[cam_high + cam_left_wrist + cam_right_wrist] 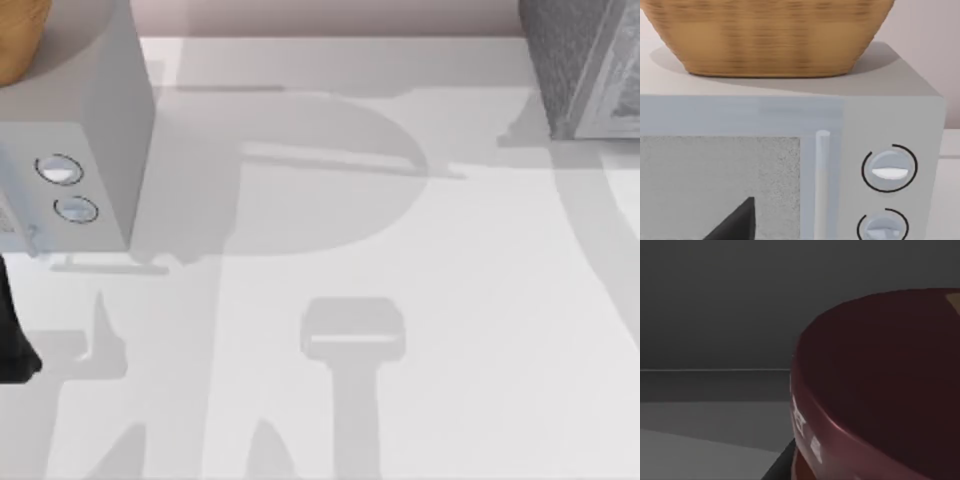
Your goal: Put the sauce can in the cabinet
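On the table (400,300) seen from above, bare white surface ran from centre out to six o'clock, crossed by shadows of the arms. At nine o'clock stood a microwave (90,130) with two round dials (66,188) on its face and the edge of a wicker basket (15,40) on its roof; at two o'clock sat the corner of a grey speckled cabinet (580,70). A dark piece of my left arm (12,340) showed at the picture's left edge, near eight o'clock.

From the left wrist camera, the basket (770,40) rested on top of the microwave (890,105), with the door handle (822,185) upright beside the dials (889,168). A black fingertip (737,222) of the left gripper poked up in front of the door; I could not tell how far its jaws stood apart, and I judged that arm idle.

From the right wrist camera, the sauce can (880,385) loomed close, its dark maroon top tilted toward the lens, inside a dim grey space with a pale ledge (715,370) behind. I read that space as the cabinet's interior. Whether the right gripper had hold of the can I could not tell.

My judgement: the placing step was in hand. The next move called for setting the can upright on the floor of the compartment, letting go, and drawing the arm straight out without knocking it.
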`<state>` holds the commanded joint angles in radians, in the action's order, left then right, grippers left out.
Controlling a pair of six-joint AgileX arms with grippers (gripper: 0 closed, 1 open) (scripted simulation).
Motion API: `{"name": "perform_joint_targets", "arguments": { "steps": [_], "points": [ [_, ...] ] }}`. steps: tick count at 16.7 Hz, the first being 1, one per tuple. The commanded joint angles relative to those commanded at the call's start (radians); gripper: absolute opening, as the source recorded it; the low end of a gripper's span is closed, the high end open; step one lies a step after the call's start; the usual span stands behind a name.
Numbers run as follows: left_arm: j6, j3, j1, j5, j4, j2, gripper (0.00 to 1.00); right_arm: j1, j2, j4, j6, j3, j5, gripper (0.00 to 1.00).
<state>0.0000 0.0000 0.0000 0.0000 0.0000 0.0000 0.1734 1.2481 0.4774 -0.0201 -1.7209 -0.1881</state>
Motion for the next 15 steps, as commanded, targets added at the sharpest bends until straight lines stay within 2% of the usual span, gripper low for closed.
{"name": "perform_joint_targets", "arguments": {
  "steps": [4,11,15],
  "points": [
    [0.000,0.000,0.000,0.000,0.000,0.000,1.00,0.018,0.099,0.038,0.002,-0.137,-0.011,0.00],
    [0.000,0.000,0.000,0.000,0.000,0.000,1.00,0.010,0.117,0.035,0.000,-0.154,-0.006,0.00],
    [0.000,0.000,0.000,0.000,0.000,0.000,1.00,-0.017,0.274,0.015,-0.001,-0.297,0.017,0.00]
  ]
}}
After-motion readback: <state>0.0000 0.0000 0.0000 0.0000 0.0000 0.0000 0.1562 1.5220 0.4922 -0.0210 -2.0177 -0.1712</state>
